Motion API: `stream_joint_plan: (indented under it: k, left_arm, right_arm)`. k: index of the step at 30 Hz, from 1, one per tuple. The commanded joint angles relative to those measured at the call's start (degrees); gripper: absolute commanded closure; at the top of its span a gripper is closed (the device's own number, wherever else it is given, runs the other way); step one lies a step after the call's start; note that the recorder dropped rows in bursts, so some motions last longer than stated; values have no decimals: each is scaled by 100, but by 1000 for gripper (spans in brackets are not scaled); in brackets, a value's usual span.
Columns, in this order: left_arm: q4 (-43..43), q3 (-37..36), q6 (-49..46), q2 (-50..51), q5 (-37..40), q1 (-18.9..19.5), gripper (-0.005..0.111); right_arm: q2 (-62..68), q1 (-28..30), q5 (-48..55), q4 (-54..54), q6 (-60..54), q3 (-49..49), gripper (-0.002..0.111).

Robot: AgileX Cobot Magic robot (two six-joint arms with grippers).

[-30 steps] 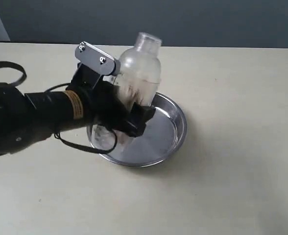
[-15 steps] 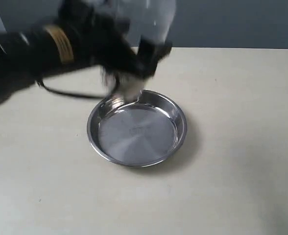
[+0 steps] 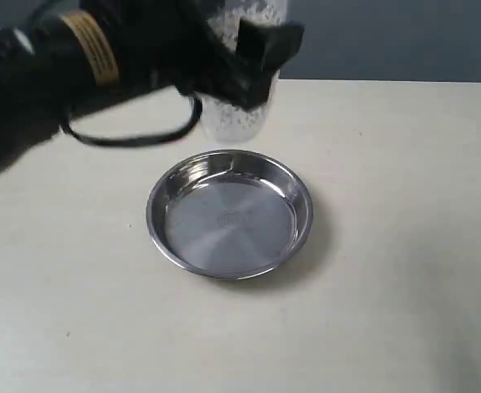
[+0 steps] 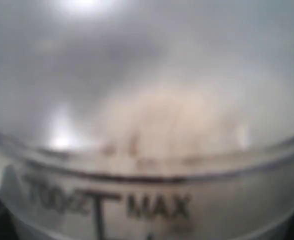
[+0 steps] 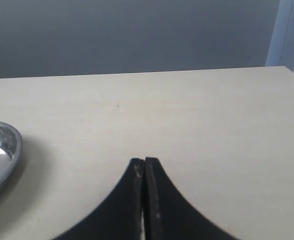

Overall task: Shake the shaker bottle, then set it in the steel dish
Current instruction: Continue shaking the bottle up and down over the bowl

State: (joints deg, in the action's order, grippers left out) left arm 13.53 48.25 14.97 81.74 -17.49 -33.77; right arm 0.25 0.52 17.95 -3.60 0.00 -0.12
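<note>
The frosted shaker bottle [image 3: 239, 106] hangs in the air behind the steel dish [image 3: 229, 214], its top cut off by the frame edge. My left gripper [image 3: 236, 57] is shut on the bottle's body, its black arm reaching in from the left. Up close in the left wrist view the bottle [image 4: 147, 150] fills the frame, with brownish grains and "MAX" lettering on its wall. The dish lies with nothing in it on the table. My right gripper [image 5: 144, 161] is shut on nothing, low over bare table, with the dish's rim [image 5: 14, 145] off to one side.
The pale tabletop [image 3: 388, 246] stretches around the dish. A grey wall runs behind the table's far edge. A black cable [image 3: 134, 137] loops below the left arm.
The left arm has raised the bottle from in the air over the dish to high behind it, blurred mid-motion half a second ago. The dish now shows whole.
</note>
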Motion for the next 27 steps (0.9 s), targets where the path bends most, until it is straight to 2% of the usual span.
stream_joint_plan:
  k: [1, 2, 3, 4, 5, 6, 7, 8, 11, 12, 13, 14, 17, 19, 21, 24, 25, 27]
  left_arm:
    - [-104, -369, 185, 141, -100, -144, 106]
    - [401, 319, 48, -541, -52, -179, 106]
    - [456, 559, -82, -771, 117, -154, 106]
    - [334, 610, -101, -833, 628, -45, 106]
    - [244, 441, -101, -710, 815, 3, 106]
    - [-212, -218, -61, -193, 731, 90, 106]
    - [-463, -446, -61, -2, 431, 117, 106]
    - [-672, -657, 18, 57, -200, 86, 106]
    - [-157, -140, -91, -627, -717, -73, 106]
    - [67, 132, -219, -835, -272, -46, 106]
    - [41, 76, -219, -759, 69, -35, 106]
    - [-23, -371, -208, -329, 404, 44, 106]
    - [-656, -1031, -185, 537, -307, 43, 106]
    - [-554, -984, -85, 360, -932, -71, 106]
    - [-317, -631, -85, -135, -1394, -127, 106]
    - [-204, -138, -73, -608, -981, -127, 106]
    - [-204, -229, -73, -516, -577, -115, 106]
    - [-318, -591, -72, 119, -350, -24, 106]
  right_arm:
    - [-25, -1, -48, 10, 0, 12, 109]
    - [-25, -1, -48, 10, 0, 12, 109]
    - [-25, -1, -48, 10, 0, 12, 109]
    - [-25, -1, -48, 10, 0, 12, 109]
    - [-25, -1, -48, 10, 0, 12, 109]
    - [-25, -1, -48, 10, 0, 12, 109]
    - [-25, -1, -48, 10, 0, 12, 109]
    - [-25, -1, -48, 10, 0, 12, 109]
    - [-25, -1, -48, 10, 0, 12, 109]
    - [-25, -1, -48, 10, 0, 12, 109]
    - [-25, -1, -48, 10, 0, 12, 109]
    - [-25, -1, -48, 10, 0, 12, 109]
    - [-25, -1, -48, 10, 0, 12, 109]
    - [-25, -1, -48, 10, 0, 12, 109]
    - [-25, -1, -48, 10, 0, 12, 109]
    - [-25, -1, -48, 10, 0, 12, 109]
    - [-25, -1, -48, 10, 0, 12, 109]
    - [-25, -1, -48, 10, 0, 12, 109]
